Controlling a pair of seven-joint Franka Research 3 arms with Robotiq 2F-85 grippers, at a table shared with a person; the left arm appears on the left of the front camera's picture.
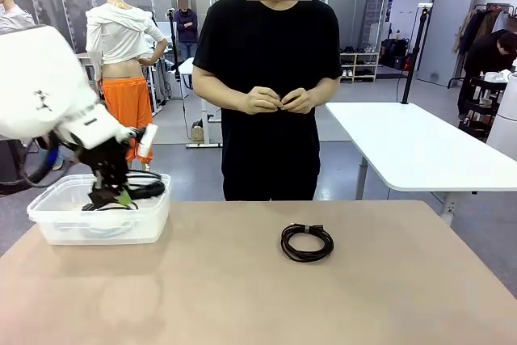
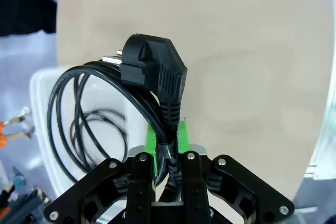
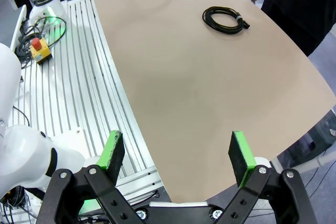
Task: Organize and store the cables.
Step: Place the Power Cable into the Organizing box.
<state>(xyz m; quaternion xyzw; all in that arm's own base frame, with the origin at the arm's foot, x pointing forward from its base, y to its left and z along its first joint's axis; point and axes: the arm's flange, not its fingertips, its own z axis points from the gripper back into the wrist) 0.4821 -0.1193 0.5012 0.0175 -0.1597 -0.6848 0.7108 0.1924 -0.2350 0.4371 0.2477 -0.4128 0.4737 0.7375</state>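
Black coiled power cord with plug [image 2: 157, 72] is clenched by left fingers [image 2: 184, 137] above clear plastic bin [image 1: 48, 216]. Second black coiled cable [image 1: 307, 242] is laid on tan desk [image 1: 242, 296]. Right fingers [image 3: 113, 150] are spread wide, nothing grasped.

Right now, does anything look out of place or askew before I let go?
Nothing looks damaged or spilled. The cable clamped in the left gripper hangs in loose loops, and its plug appears to stick out past the rim of the bin. One coil lies on the table, not yet stored.
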